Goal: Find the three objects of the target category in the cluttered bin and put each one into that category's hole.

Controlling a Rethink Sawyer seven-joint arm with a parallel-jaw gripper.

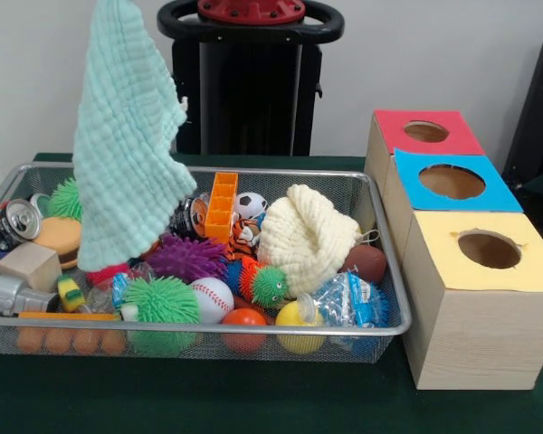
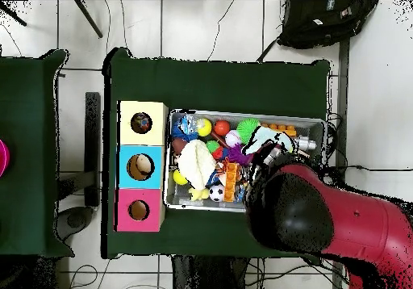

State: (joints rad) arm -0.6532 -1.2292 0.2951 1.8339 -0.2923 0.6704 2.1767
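Pale green waffle-weave cloth (image 1: 127, 136) hangs at upper left of frame above wire mesh bin (image 1: 380, 325), its top running off-frame; gripper hidden, jaw state cannot be told.

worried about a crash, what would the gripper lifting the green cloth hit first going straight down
Gripper itself unseen; below the hanging cloth sits a red spiky ball, likely first, though depth is unclear.

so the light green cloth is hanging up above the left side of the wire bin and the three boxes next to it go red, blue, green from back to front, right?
Not quite. The front view shows the nearest box has a yellow top, not green. The rest holds: the light green cloth hangs over the left side of the wire bin, with the red box farthest and the blue box in the middle.
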